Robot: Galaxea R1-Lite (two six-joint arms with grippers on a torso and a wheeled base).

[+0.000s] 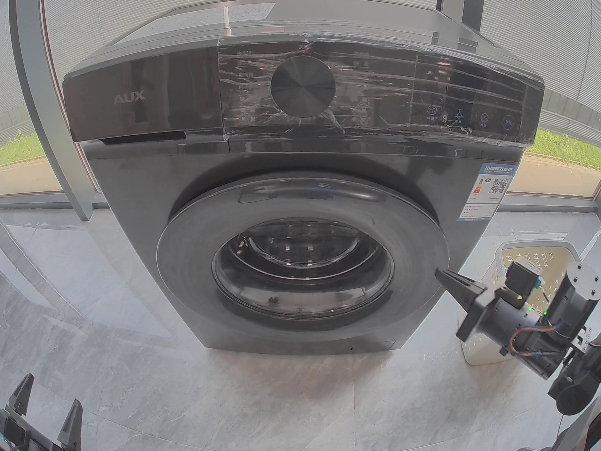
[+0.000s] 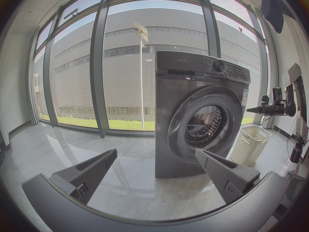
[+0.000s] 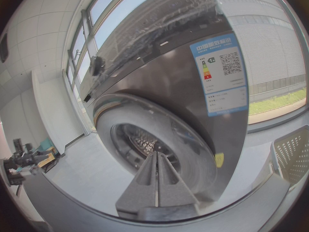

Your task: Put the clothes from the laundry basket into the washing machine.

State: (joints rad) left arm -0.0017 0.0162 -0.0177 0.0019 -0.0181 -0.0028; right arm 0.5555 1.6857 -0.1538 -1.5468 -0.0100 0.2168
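Note:
A dark grey front-loading washing machine stands straight ahead with its round glass door closed. A white perforated laundry basket sits on the floor at its right side; no clothes show in it. My right gripper is shut, its tip close to the door's right rim, holding nothing. My left gripper hangs low at the near left, open and empty. From the left wrist, the machine, the basket and the right gripper appear beyond my left gripper. In the right wrist view my shut right gripper points at the door.
Glossy grey tiled floor spreads in front of the machine. Tall windows with a dark frame post run behind it. The basket stands close beside my right arm.

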